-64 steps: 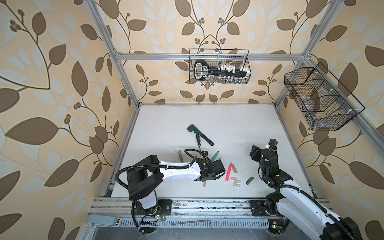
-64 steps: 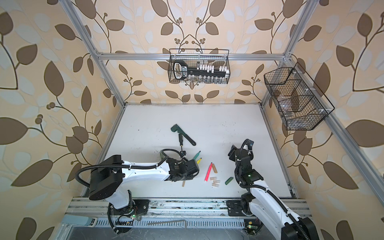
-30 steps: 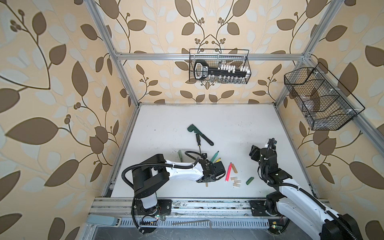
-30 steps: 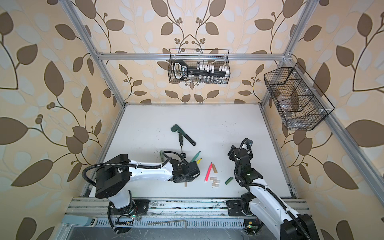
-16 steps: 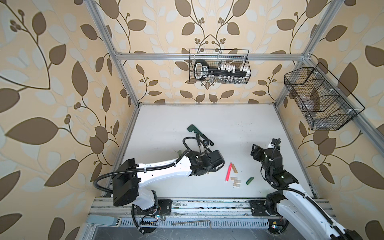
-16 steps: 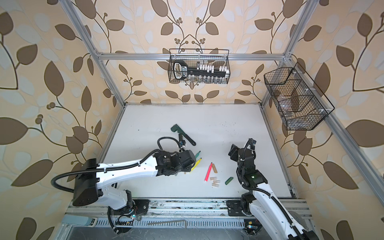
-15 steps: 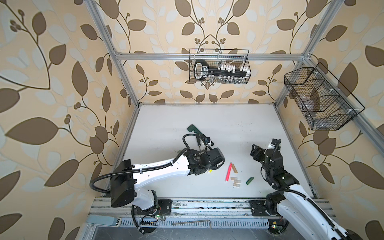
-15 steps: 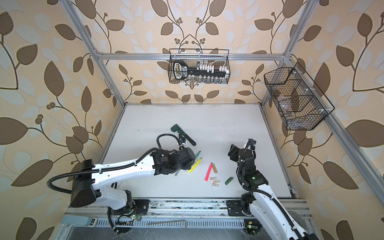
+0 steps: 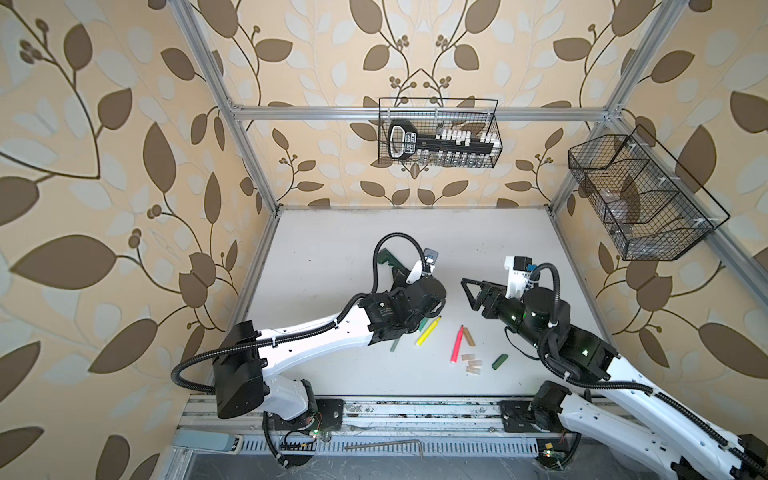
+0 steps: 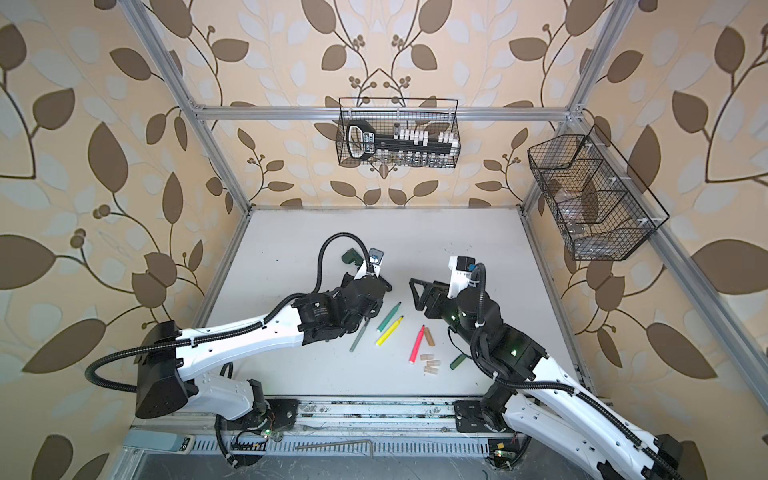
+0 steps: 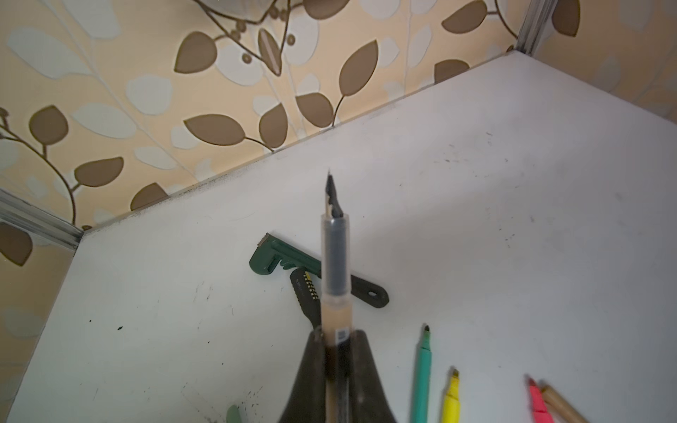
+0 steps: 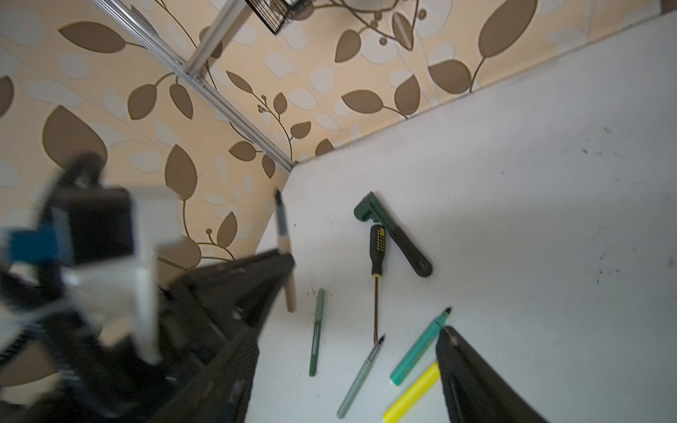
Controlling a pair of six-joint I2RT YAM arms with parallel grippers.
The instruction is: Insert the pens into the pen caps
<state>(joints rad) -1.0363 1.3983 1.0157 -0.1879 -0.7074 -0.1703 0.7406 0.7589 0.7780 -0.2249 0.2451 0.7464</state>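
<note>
My left gripper [image 11: 336,337] is shut on a gold-brown pen [image 11: 335,256] and holds it above the table, dark nib pointing away; in both top views the gripper [image 10: 376,291] hides it. On the table lie the teal pen [image 10: 389,316], yellow pen [image 10: 389,331], pink pen [image 10: 417,345], grey-green pen [image 10: 359,336] and dark green pen [image 12: 317,331]. A gold-brown cap [image 10: 429,337], three beige caps [image 10: 430,362] and a dark green cap [image 10: 457,361] lie near them. My right gripper [image 10: 419,297] hovers open and empty to the right of the pens.
A dark green wrench [image 12: 392,230] and a black-handled screwdriver [image 12: 377,252] lie behind the pens. Wire baskets hang on the back wall [image 9: 438,133] and the right wall [image 9: 640,199]. A hex key [image 9: 382,445] rests on the front rail.
My left arm has lifted off the table near the front and swung back and upward with the gold-brown pen. My right gripper has risen, turned toward the middle and opened a little wider.
</note>
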